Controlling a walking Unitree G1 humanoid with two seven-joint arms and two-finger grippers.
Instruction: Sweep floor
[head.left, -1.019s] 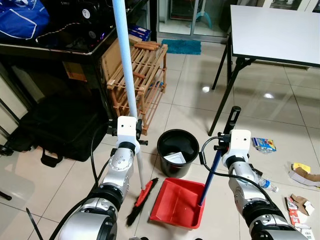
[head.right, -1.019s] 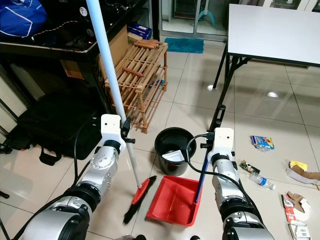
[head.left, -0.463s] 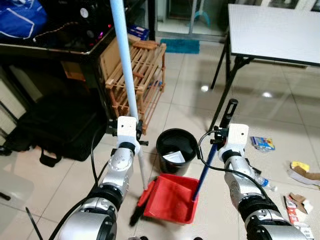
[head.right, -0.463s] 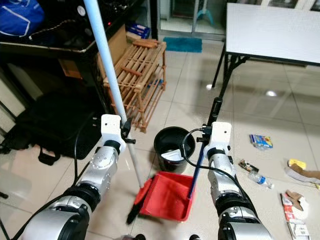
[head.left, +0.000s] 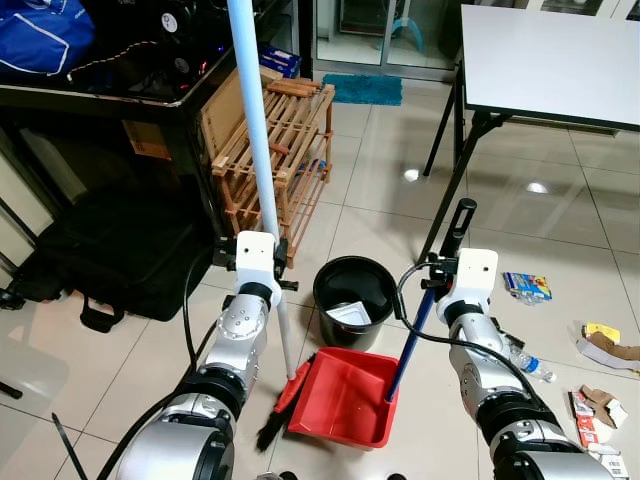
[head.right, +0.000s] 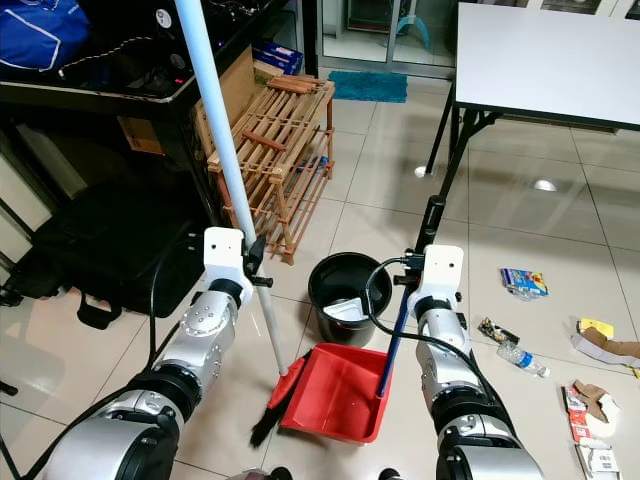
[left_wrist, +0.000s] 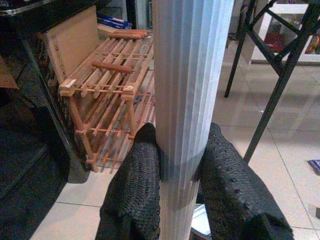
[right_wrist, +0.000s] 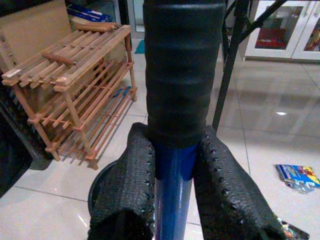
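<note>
Left gripper clamped on upright broom, right gripper clamped on dustpan handle.

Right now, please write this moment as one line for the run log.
left gripper: shut on broom handle | right gripper: shut on dustpan handle | red dustpan: on floor beside black bin

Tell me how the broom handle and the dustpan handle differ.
The broom handle is pale blue and ribbed; the dustpan handle is dark blue with a black grip on top. The broom handle rises out of the frame's top; the dustpan handle is shorter. Each is clamped by an end effector: left, right.
</note>
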